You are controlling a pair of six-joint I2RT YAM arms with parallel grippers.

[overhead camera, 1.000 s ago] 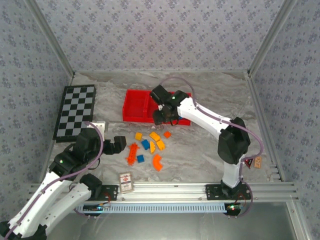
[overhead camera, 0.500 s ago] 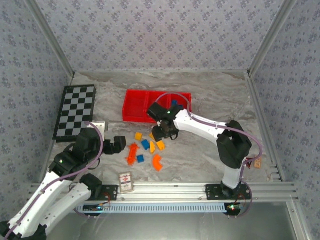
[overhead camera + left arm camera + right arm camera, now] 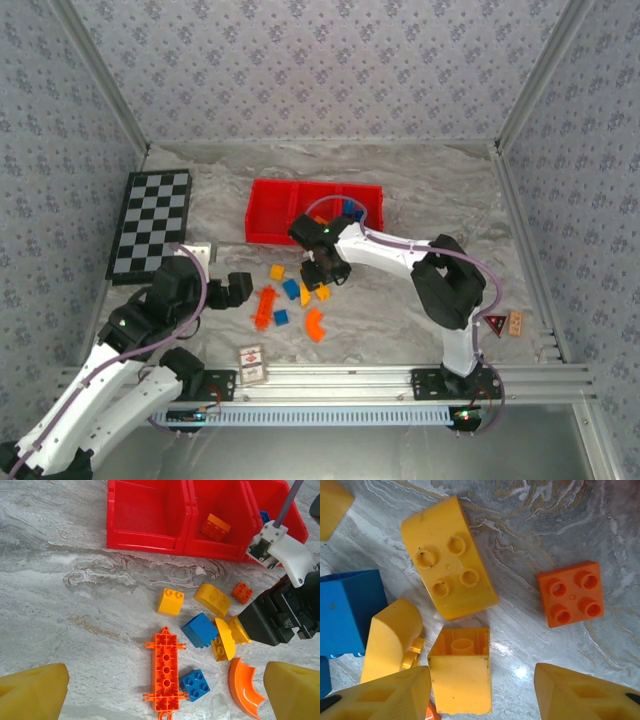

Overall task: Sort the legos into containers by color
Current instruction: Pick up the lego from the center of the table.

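Observation:
The red tray [image 3: 270, 225] stands at the back; an orange brick [image 3: 216, 527] lies in its middle compartment and a blue one [image 3: 264, 516] in the right. My right gripper [image 3: 318, 278] is low over the brick cluster and open [image 3: 482, 680], its fingers either side of a yellow brick [image 3: 460, 675] lying on its side. Around it lie a yellow sloped brick [image 3: 447, 582], an orange square [image 3: 571, 594] and a blue brick [image 3: 345, 612]. My left gripper [image 3: 162, 692] hangs open to the left of the long orange piece [image 3: 165, 667], a small blue brick [image 3: 195, 685] and the orange curved piece [image 3: 245, 687].
A checkerboard [image 3: 150, 222] lies at the back left. A white card with a red mark [image 3: 251, 362] sits near the front rail, and two small objects [image 3: 505, 323] rest by the right arm's base. Patterned walls enclose the table.
My right gripper has come away from the red tray, moving forward and down to the loose bricks. The left arm has stayed where it was.

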